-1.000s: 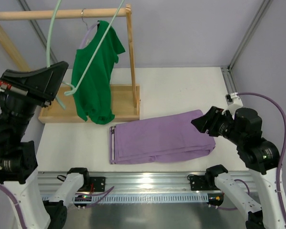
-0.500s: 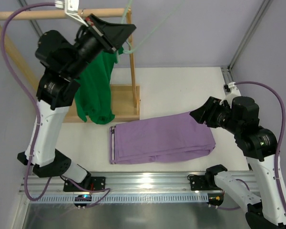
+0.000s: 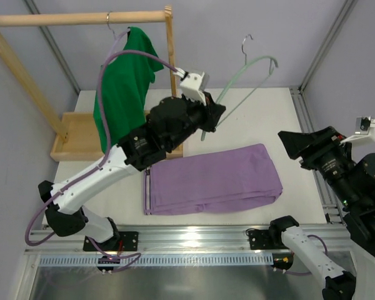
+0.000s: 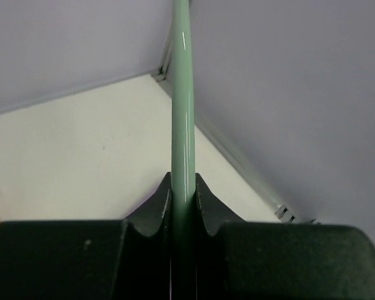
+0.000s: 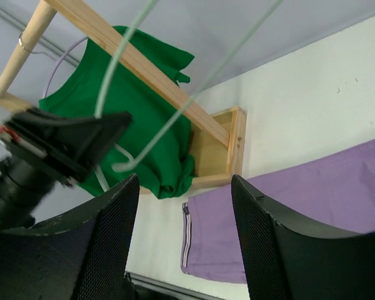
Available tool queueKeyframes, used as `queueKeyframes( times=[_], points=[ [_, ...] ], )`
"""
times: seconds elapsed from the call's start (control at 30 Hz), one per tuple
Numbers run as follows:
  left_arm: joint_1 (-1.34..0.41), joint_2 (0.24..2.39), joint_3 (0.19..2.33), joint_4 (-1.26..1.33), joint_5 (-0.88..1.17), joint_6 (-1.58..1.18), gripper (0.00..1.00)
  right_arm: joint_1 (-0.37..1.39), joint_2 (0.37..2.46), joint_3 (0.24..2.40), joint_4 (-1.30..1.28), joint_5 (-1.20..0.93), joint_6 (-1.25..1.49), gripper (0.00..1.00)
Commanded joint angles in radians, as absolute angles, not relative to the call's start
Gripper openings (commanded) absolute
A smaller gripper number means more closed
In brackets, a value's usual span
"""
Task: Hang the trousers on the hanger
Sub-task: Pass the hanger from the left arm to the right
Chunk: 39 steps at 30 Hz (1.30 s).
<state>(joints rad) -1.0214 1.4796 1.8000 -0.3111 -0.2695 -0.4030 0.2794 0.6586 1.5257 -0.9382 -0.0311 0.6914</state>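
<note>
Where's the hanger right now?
The hanger is in the air, clamped in the left end effector, top view centre, above the table just behind the trousers and right of the wooden rack.

Cropped and unclear
Left wrist view: hanger (image 4: 182, 112) runs off the top edge, hook unseen. Right wrist view: trousers (image 5: 300, 194) cut by the right edge; waistband detail too small to tell.

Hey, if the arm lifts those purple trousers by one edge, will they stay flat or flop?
Probably flop: the trousers lie folded in soft layers, so they would likely drape and unfold. They look thin, so probably light.
</note>
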Motion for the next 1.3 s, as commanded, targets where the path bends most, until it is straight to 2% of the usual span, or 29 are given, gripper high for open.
queueKeyframes(
  times=[0.0, 0.1, 0.33, 0.93, 1.2, 1.27],
  points=[
    [-1.087, 1.398, 1.674, -0.103, -0.498, -0.290, 0.01, 0.282, 0.793, 1.535, -0.879, 0.046, 0.756, 0.64],
    [-1.146, 1.373, 1.568, -0.048, -0.616, -0.246, 0.00, 0.284, 0.857, 1.542, -0.835, 0.038, 0.765, 0.64],
    [-1.198, 1.388, 1.430, 0.035, -0.681, -0.253, 0.01, 0.288, 1.043, 1.554, -0.744, 0.017, 0.762, 0.64],
    [-1.235, 1.500, 1.416, 0.061, -0.704, -0.279, 0.00, 0.426, 1.189, 1.534, -0.624, 0.193, 0.681, 0.65],
    [-1.259, 1.511, 1.414, 0.067, -0.721, -0.261, 0.01, 0.460, 1.324, 1.598, -0.736, 0.313, 0.654, 0.64],
    [-1.262, 1.525, 1.414, 0.061, -0.735, -0.256, 0.00, 0.474, 1.356, 1.609, -0.741, 0.334, 0.638, 0.61]
  ],
)
